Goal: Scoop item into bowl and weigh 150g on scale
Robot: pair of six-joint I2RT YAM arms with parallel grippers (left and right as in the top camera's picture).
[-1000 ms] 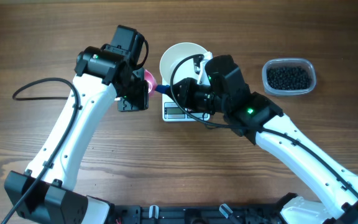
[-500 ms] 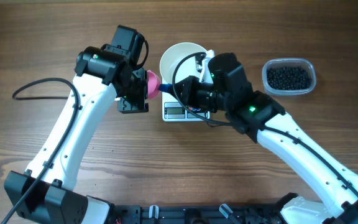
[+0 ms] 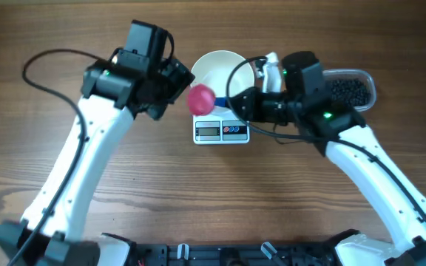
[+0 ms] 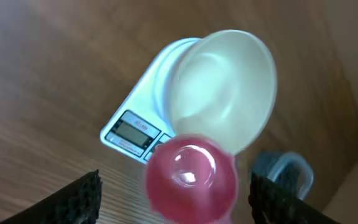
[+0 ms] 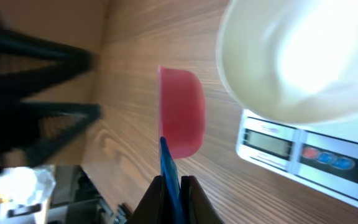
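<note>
None of the item [image 3: 348,90] is in the bowl [image 3: 214,66] yet: the black beads all lie in the clear tub [image 3: 373,87] at the far right of the table [image 3: 198,192], partly hidden under your right arm. The white bowl sits empty on the scale [image 3: 222,132]. The scale's display is too small and blurred to read.

Your right tool [image 5: 174,202] is clenched on the blue handle [image 5: 168,163] of the pink scoop [image 5: 182,112]. It holds the scoop in the air beside the bowl, just above the scale's left front corner, and the cup looks empty. Your left tool [image 4: 178,196] is released, its fingers [image 4: 82,194] spread to either side of the cup. They seem clear of it, though the wrist view is soft.

I judge the step in hand to be the first scoop, with the scoop held but not yet loaded. Next, draw the left arm clear. Then swing the right tool across to the tub, dip the cup into the beads, level it, and carry it over the bowl's rim without nudging the bowl or pressing on the scale.
</note>
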